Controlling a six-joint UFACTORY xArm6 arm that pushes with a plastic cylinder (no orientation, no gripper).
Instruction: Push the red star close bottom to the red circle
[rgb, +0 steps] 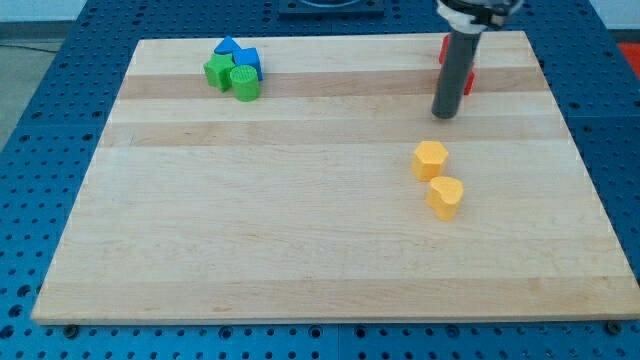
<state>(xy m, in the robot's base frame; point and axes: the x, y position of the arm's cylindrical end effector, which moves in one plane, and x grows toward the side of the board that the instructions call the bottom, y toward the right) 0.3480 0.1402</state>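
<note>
My tip (445, 114) rests on the worktop (300, 230) far right, just in front of red pieces (468, 82) it mostly hides; star and circle can't be told apart. There is no claw. The star likely slides lightly; push its flat side.

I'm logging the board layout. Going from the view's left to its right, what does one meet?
Green blocks with blue blocks in one cluster → yellow hexagon → yellow heart; my tip and the red blocks overlap these.
</note>
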